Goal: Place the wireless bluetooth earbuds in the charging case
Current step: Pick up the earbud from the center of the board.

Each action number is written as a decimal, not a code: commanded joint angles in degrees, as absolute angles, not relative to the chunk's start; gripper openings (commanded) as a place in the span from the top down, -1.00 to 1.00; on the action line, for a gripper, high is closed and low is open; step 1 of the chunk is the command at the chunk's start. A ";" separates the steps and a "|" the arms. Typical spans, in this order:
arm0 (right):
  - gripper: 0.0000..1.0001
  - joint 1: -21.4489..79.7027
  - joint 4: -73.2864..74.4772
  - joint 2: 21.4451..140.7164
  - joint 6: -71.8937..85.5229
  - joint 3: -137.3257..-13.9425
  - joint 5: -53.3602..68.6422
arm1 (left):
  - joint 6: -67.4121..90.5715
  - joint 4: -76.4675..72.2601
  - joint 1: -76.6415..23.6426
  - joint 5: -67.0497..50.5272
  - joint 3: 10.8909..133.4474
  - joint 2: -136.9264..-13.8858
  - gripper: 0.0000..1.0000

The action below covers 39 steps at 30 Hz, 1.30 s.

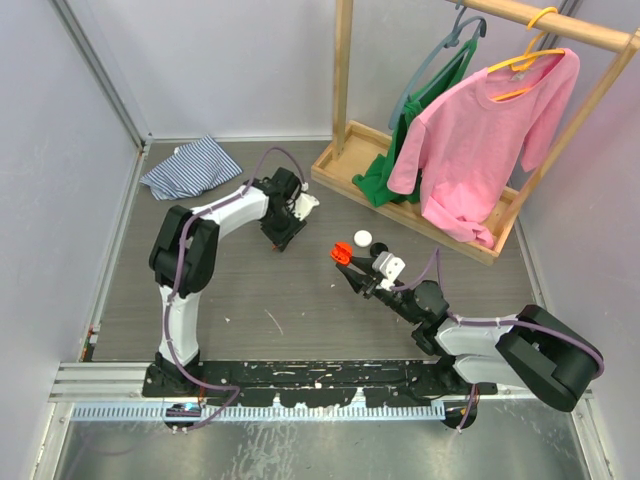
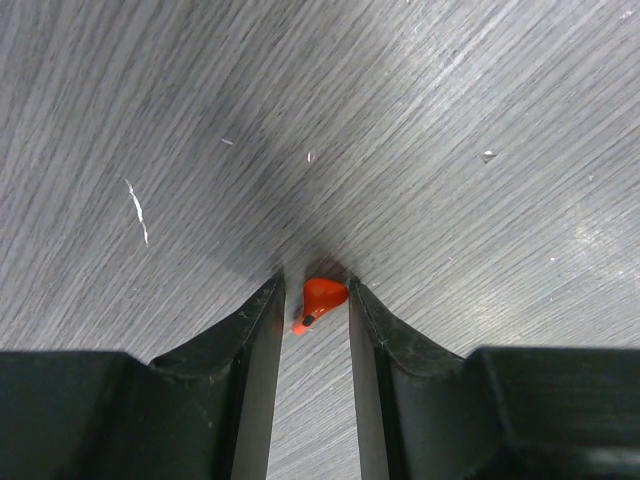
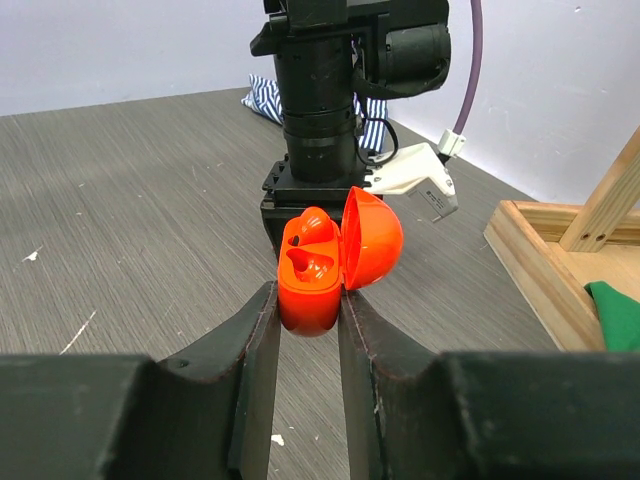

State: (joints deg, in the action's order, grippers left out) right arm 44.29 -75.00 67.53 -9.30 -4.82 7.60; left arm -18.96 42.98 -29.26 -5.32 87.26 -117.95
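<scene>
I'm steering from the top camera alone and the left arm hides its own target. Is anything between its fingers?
Observer: Yes. An orange earbud lies on the table between the left gripper's fingers.
Operator: Gripped yet?
Observer: Not fully. A sliver of table shows between it and one finger.
Operator: And the case, is it ready?
Observer: The right gripper clamps the orange case with its lid swung open.

One loose earbud (image 2: 320, 298), one case (image 3: 318, 275), two pucks (image 1: 363, 238) — two shirts (image 1: 480, 135) (image 1: 383, 172), one striped cloth (image 1: 192, 166), one rack (image 1: 343, 70).
</scene>
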 commanded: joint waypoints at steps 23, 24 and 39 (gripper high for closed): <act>0.98 44.37 -78.57 67.69 -9.54 -6.40 8.00 | -10.54 35.62 -30.33 -0.84 80.22 -108.29 0.61; 0.98 44.35 -78.57 67.67 -9.58 -6.37 8.00 | -9.83 35.19 -30.41 -0.45 79.72 -107.58 0.61; 0.98 44.37 -78.57 67.55 -9.65 -6.31 7.77 | 7.69 26.67 -31.58 8.61 68.94 -90.87 0.63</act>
State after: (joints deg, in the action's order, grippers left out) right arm 44.29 -74.98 67.55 -9.32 -4.93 7.60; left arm 0.91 31.88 -30.83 5.54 70.87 -96.90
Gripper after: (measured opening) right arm 0.324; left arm 0.191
